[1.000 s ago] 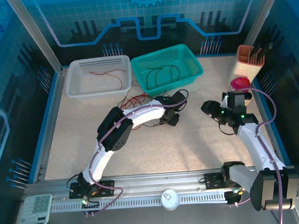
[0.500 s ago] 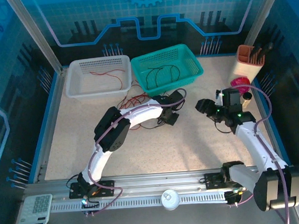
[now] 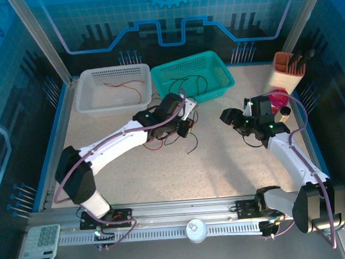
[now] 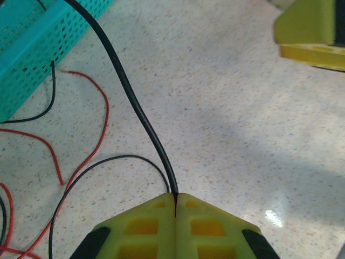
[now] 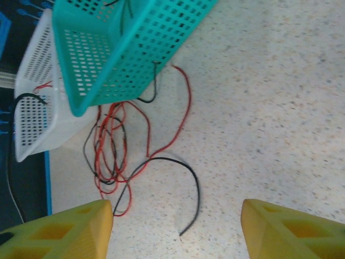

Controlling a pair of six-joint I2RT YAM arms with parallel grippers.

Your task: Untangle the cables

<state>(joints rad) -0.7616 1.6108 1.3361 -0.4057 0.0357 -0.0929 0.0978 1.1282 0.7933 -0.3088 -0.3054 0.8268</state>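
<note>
Left gripper [image 4: 175, 200]: yellow-green fingers pressed together, with a thin black cable [image 4: 137, 105] pinched between them. The cable is seen rising away toward the teal perforated plastic basket [image 4: 32, 59].

Right gripper [image 5: 178, 224]: fingers spread, nothing between them, held above the speckled beige tabletop [image 5: 280, 108].

A tangle of thin red and black cables [image 5: 110, 145] is noted on the tabletop, just beside the teal basket's corner and near the white perforated plastic basket [image 5: 32, 113]. A curved black strand [image 5: 193, 186] is recorded lying at the tangle's edge, its free end on bare tabletop. In the top view, black loops [image 3: 187, 88] are seen inside the teal basket and a red wire [image 3: 128, 88] inside the white one.
</note>
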